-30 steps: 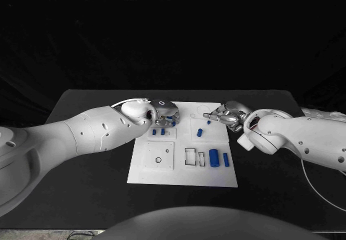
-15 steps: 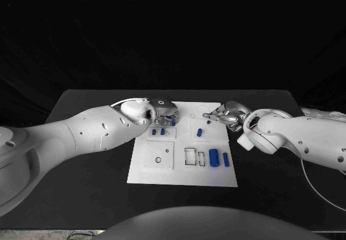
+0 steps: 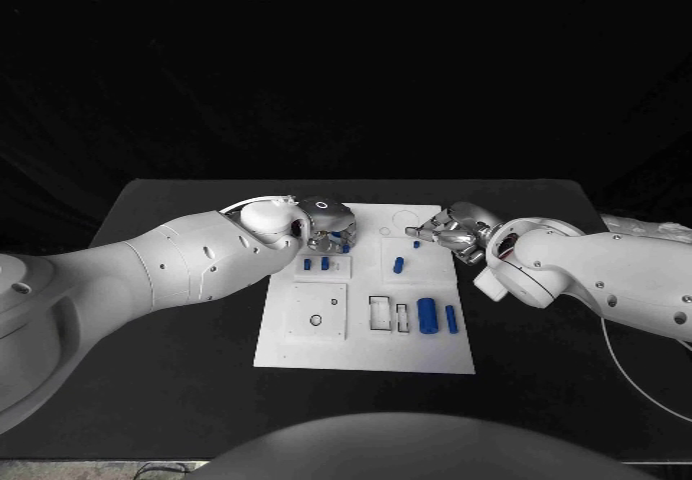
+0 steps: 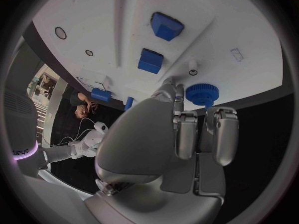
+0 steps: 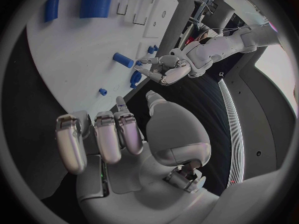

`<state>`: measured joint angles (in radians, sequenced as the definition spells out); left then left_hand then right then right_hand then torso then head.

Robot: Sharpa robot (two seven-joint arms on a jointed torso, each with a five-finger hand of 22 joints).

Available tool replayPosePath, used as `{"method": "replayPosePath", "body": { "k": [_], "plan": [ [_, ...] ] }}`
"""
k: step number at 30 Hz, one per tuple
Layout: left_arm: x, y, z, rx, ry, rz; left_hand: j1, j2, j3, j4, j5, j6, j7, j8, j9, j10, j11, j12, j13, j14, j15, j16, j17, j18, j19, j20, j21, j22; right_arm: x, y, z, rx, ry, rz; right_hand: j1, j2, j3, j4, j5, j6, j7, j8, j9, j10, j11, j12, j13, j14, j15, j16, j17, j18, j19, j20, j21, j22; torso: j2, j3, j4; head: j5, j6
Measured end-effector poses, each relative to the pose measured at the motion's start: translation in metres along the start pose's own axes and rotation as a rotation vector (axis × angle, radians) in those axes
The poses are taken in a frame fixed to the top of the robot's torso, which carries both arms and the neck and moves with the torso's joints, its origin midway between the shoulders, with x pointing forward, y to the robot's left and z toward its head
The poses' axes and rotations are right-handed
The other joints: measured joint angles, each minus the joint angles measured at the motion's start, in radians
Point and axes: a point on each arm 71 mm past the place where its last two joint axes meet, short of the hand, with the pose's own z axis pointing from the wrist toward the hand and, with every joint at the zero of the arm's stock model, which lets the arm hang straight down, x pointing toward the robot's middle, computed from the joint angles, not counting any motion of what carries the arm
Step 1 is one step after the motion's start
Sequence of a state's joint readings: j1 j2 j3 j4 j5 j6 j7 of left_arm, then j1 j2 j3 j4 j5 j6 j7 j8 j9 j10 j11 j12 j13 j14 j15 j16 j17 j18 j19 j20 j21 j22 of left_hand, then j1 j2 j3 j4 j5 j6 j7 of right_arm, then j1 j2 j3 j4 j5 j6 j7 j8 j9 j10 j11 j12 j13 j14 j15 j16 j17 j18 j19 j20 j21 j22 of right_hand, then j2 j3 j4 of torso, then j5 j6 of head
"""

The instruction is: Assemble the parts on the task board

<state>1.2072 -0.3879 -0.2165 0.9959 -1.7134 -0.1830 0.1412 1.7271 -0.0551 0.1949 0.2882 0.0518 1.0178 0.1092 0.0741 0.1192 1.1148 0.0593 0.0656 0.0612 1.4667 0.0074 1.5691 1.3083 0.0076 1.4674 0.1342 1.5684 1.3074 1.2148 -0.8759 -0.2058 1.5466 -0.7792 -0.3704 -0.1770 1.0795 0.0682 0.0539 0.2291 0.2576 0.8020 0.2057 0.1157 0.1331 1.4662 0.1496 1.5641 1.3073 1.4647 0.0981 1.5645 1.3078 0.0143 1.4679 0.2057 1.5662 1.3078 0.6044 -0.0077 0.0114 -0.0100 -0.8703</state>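
Observation:
The white task board (image 3: 361, 345) lies mid-table. My left hand (image 3: 329, 226) hovers over its far left corner. In the left wrist view its fingers (image 4: 174, 95) reach the side of a blue gear (image 4: 201, 93) standing near the board's edge; whether they grip it I cannot tell. Two blue blocks (image 4: 166, 26) (image 4: 150, 60) stand further in. My right hand (image 3: 453, 228) is at the board's far right edge, holding nothing, its fingertips (image 5: 121, 104) just short of a small blue peg (image 5: 102, 91) (image 3: 418, 243).
A short blue cylinder (image 3: 400, 265) stands mid-board. A thick blue cylinder (image 3: 427, 313) and a thin blue bar (image 3: 451, 319) lie at the near right, beside a rectangular slot (image 3: 381, 312). A square plate with a round hole (image 3: 317, 320) is at the near left.
My left hand has shifted slightly over the blue gear, so less of the gear shows in the head view. The right hand has not moved.

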Motion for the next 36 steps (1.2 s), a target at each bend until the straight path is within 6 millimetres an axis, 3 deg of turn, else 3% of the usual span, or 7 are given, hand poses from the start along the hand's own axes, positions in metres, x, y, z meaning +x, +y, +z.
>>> {"method": "replayPosePath", "body": {
  "k": [5, 11, 19, 22, 29, 36],
  "plan": [
    [0.0001, -0.0003, 0.0, 0.005, 0.0, 0.0, -0.008, -0.029, 0.0, 0.0, 0.0, -0.027, 0.009, -0.009, -0.01, -0.029, 0.014, -0.002, 0.0, -0.002, 0.009, 0.0, 0.0, 0.0, 0.0, 0.0, 0.0, 0.0, 0.0, 0.0, 0.0, 0.0, 0.0, 0.0, 0.0, 0.0, 0.0, 0.0, 0.0, 0.0, 0.0, 0.0, 0.001, 0.0, 0.0, 0.0, 0.0, 0.0, 0.0, 0.0, 0.0, 0.0, 0.0, 0.0, 0.0, 0.0, 0.0, 0.0002, 0.0, 0.0, 0.0],
    [0.0003, -0.0007, 0.0, 0.01, 0.001, 0.0, -0.029, -0.057, -0.009, 0.0, 0.0, -0.053, 0.01, -0.009, -0.019, -0.06, 0.015, -0.002, 0.0, 0.002, 0.012, 0.0, 0.0, 0.0, 0.0, 0.0, 0.0, 0.0, 0.0, 0.0, -0.0001, 0.0, 0.0, 0.0, 0.0, 0.0, 0.0, 0.0, 0.0, 0.0, 0.0, 0.0, 0.001, 0.0, 0.0, 0.0, 0.0, 0.0, 0.0, 0.0, 0.0, 0.0, 0.0, 0.0, 0.0, 0.0, 0.0, 0.0001, 0.0002, 0.0, -0.001],
    [0.0003, -0.0022, 0.0005, 0.021, 0.0, -0.001, -0.028, -0.056, -0.001, -0.001, 0.0, -0.05, 0.007, -0.005, -0.021, -0.059, 0.012, -0.002, 0.001, 0.002, 0.012, 0.0, 0.0, 0.0, 0.0, 0.0, 0.0, 0.0, 0.0001, -0.0001, -0.0001, 0.001, 0.0, 0.0, 0.0, 0.0, 0.0, 0.0, 0.0, 0.0, 0.0, 0.0, 0.001, 0.0, 0.0, 0.0, 0.001, 0.0, 0.0, 0.0, 0.0, 0.0, 0.0, 0.0, 0.0, 0.0, 0.0, -0.0001, 0.0002, 0.0, -0.001],
    [0.0003, -0.003, 0.0008, 0.026, 0.0, -0.001, -0.022, -0.037, 0.015, -0.002, 0.0, -0.031, 0.003, 0.002, -0.02, -0.041, 0.005, 0.002, 0.001, 0.002, 0.012, 0.0, 0.0, 0.0, 0.0, 0.0, 0.0, 0.0, 0.0002, 0.0001, 0.0, 0.001, 0.001, 0.0, 0.0, 0.0, 0.0, 0.0, 0.0, 0.0, 0.0, 0.004, 0.001, 0.0, 0.0, 0.0, 0.001, 0.0, 0.0, 0.0, 0.0, 0.0, 0.0, 0.0, 0.0, 0.0, 0.0, 0.0, 0.0001, 0.0, -0.001],
    [0.0002, -0.0039, 0.0012, 0.032, 0.0, -0.001, -0.016, -0.022, 0.039, -0.003, 0.0, 0.008, -0.008, 0.016, -0.014, -0.01, -0.007, 0.004, 0.001, -0.002, 0.008, 0.0, 0.0, 0.0, 0.0, 0.0, 0.0, 0.0, 0.0002, 0.0, 0.0, 0.001, 0.001, 0.0, 0.0, 0.0, 0.0, 0.0, 0.0, 0.0, 0.0, 0.004, 0.002, 0.0, 0.0, 0.0, 0.001, 0.0, 0.0, 0.0, 0.0, 0.0, 0.0, 0.0, 0.0, 0.0, 0.0, 0.0001, 0.0001, 0.0, 0.001],
    [0.0, -0.0042, 0.0013, 0.034, -0.003, -0.001, -0.006, -0.013, 0.054, -0.01, 0.0, 0.064, -0.009, 0.041, -0.005, 0.052, -0.008, 0.022, 0.003, 0.002, 0.005, 0.0, 0.0, 0.0, 0.0, 0.0, 0.0, 0.0, 0.0001, -0.0002, 0.0, 0.002, 0.002, 0.0, 0.0, 0.0, 0.0, 0.0, 0.0, 0.0, 0.0, 0.004, 0.001, 0.0, 0.0, 0.0, 0.001, 0.0, 0.0, 0.0, 0.0, 0.0, 0.0, 0.0, 0.0, 0.0, 0.0, 0.0001, 0.0, 0.001, 0.003]
  ]
}}
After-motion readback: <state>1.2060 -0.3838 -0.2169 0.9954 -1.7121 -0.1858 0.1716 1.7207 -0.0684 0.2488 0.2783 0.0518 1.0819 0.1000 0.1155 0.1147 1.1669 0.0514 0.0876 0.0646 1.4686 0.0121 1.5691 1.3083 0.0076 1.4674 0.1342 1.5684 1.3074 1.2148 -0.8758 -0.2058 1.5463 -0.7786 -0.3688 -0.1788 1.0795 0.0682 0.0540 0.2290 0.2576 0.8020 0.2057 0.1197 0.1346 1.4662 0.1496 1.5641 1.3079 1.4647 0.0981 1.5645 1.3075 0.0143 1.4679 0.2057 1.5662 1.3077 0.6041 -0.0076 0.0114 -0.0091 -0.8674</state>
